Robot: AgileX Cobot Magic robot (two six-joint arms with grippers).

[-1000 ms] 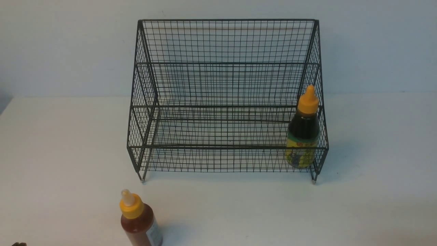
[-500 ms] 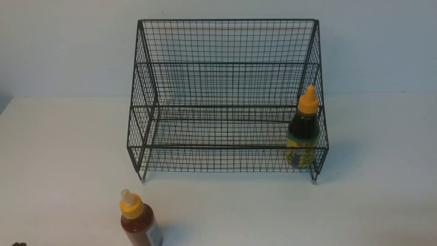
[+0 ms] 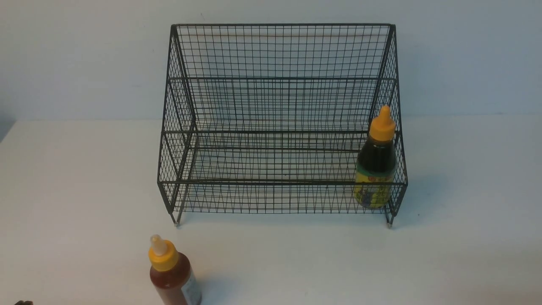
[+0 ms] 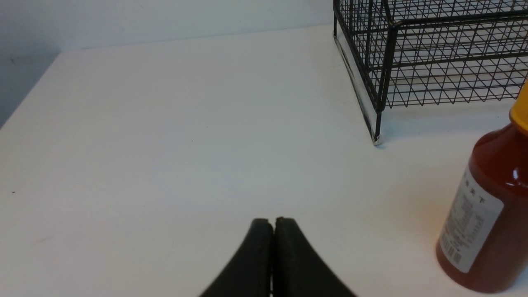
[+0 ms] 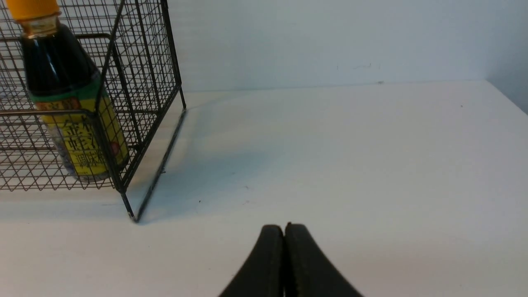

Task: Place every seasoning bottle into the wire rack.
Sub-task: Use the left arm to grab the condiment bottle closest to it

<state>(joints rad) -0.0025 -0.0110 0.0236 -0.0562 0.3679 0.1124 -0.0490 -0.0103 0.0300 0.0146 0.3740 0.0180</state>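
The black wire rack [image 3: 279, 80] stands at the middle back of the white table. A dark seasoning bottle [image 3: 376, 165] with a yellow-green label stands upright in its lower tier, against the right end [image 5: 68, 103]. A red seasoning bottle [image 3: 171, 275] with a yellow cap and pale tip stands on the table in front of the rack's left corner [image 4: 482, 214]. My left gripper [image 4: 273, 220] is shut and empty, low over the table beside the red bottle. My right gripper [image 5: 284, 227] is shut and empty, over bare table beside the rack's right end. Neither gripper shows in the front view.
The white table [image 3: 84, 178] runs back to a pale wall [image 3: 76, 55]. The rack's small feet [image 3: 177, 223] rest on the table. A dark bit of the left arm [image 3: 23, 302] shows at the bottom left corner of the front view.
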